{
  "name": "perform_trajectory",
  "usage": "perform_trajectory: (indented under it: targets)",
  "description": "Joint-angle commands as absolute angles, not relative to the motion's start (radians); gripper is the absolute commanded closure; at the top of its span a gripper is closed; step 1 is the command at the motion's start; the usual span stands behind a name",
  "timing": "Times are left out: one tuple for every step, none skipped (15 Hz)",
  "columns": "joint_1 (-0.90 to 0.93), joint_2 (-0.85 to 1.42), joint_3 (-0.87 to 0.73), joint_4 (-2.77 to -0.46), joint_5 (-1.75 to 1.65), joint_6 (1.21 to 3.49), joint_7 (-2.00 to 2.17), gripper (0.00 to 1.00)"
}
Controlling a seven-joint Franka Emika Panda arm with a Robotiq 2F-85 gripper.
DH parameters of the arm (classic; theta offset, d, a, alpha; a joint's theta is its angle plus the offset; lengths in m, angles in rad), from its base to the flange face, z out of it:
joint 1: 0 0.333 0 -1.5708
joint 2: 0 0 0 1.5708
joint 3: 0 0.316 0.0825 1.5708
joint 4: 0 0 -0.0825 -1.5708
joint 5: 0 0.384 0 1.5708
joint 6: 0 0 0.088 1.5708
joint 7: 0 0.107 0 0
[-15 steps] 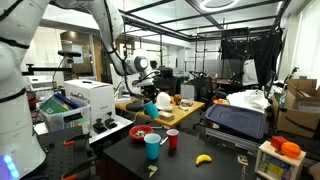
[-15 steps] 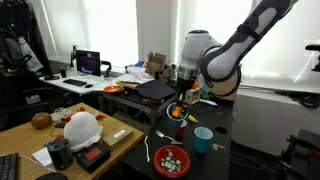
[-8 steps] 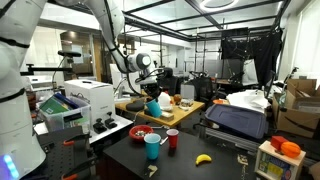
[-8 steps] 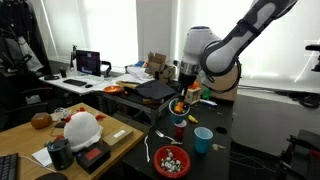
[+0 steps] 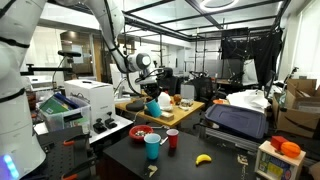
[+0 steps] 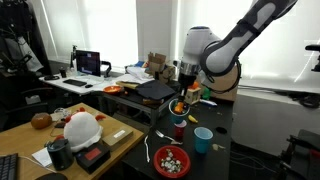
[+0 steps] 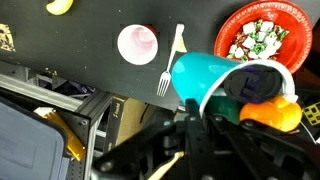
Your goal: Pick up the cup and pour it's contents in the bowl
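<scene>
Wrist view – the gripper (image 7: 200, 112) pinches the blue cup (image 7: 212, 74), held tilted above the table – its mouth toward the red bowl (image 7: 224, 35).

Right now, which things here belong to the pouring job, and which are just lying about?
Job in hand: blue cup, gripped off the table by the gripper; red bowl with bits inside.

Lying about: teal cup; small red cup; fork; banana.
</scene>
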State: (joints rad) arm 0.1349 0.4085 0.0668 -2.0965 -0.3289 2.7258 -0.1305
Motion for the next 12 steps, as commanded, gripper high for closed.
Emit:
perform_trajectory:
  targets:
    - [0.140, 0.407, 0.062, -2.096, -0.321, 2.724, -0.137, 0.94]
    - [0.140, 0.407, 0.062, -2.096, -0.321, 2.724, -0.137, 0.94]
    - [0.140, 0.407, 0.062, -2.096, -0.321, 2.724, -0.137, 0.94]
    - [0.140, 0.407, 0.062, -2.096, -0.321, 2.724, -0.137, 0.94]
    - [0.140, 0.407, 0.062, -2.096, -0.321, 2.724, -0.137, 0.94]
    - [0.140, 0.407, 0.062, -2.096, -0.321, 2.723, -0.137, 0.94]
    - [0.140, 0.407, 0.062, -2.096, -0.321, 2.723, -0.137, 0.94]
    - [0.140, 0.407, 0.062, -2.096, -0.321, 2.723, -0.137, 0.94]
    - [0.140, 0.407, 0.062, -2.096, -0.321, 2.723, -0.137, 0.99]
    - [0.144, 0.412, 0.057, -2.087, -0.329, 2.723, -0.134, 0.99]
    - [0.146, 0.422, 0.057, -2.072, -0.331, 2.724, -0.138, 0.99]
    - [0.152, 0.434, 0.055, -2.054, -0.338, 2.724, -0.139, 0.99]
